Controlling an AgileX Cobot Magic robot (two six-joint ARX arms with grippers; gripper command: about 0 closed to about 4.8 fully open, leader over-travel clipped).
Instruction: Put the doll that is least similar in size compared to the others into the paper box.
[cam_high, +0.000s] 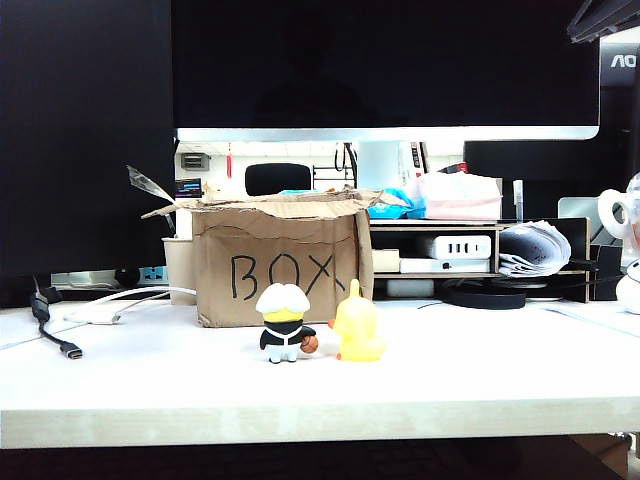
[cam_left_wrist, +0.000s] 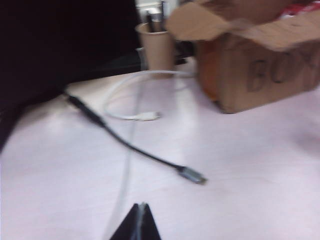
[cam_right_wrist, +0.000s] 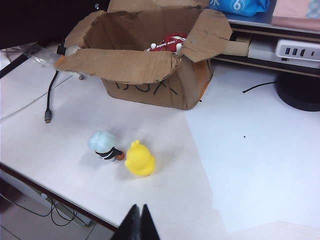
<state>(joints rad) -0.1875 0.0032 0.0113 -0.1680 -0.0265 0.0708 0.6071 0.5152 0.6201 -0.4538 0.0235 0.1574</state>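
Two small figures stand on the white table (cam_high: 480, 375) just in front of the paper box (cam_high: 277, 262), our landmark throughout: a white-haired figure in black (cam_high: 285, 323) and, touching or nearly touching it on the right as the exterior view shows them, a yellow duck figure (cam_high: 356, 325). We see the same box from above in the right wrist view (cam_right_wrist: 150, 87), its torn flaps spread open, and inside it lies the doll (cam_right_wrist: 167, 43), of which only the red board with white lettering and a bit of white show over the flap. Off to the box's left in the exterior view a black cable (cam_high: 52, 330) and a white cable (cam_high: 130, 298) trail over the table, and a paper cup (cam_left_wrist: 156, 45) stands beside the box's far left corner. We find only the right arm in the exterior view. Our right gripper (cam_right_wrist: 138, 222) hangs high above the table's near edge, on the near side of the two small figures from the box, its jaws pressed together with nothing between them. Our left gripper (cam_left_wrist: 140, 221) sits low over the table, left of the box past the cables, jaws likewise closed and empty.
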